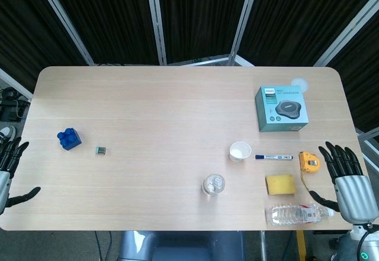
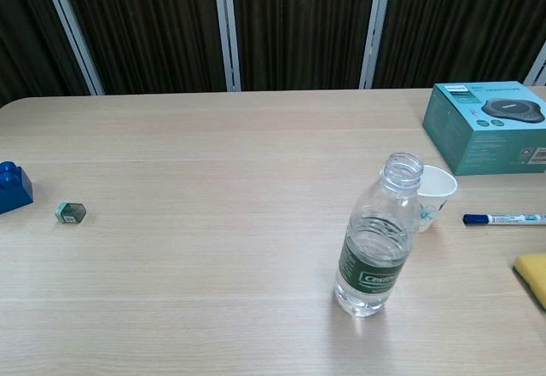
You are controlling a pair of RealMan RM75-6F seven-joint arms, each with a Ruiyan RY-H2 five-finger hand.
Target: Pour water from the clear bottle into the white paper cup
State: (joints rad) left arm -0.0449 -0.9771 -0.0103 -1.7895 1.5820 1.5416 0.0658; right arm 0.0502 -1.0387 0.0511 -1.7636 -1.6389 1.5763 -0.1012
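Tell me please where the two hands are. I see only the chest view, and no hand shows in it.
Observer: Both rest at the near edge of the table, the right hand by the right corner and the left hand by the left corner. Their fingers are apart and they hold nothing.
Operator: Does anything lie between the right hand and the standing bottle?
Observer: Yes. A second bottle lies on its side at the near edge, just beside the right hand.
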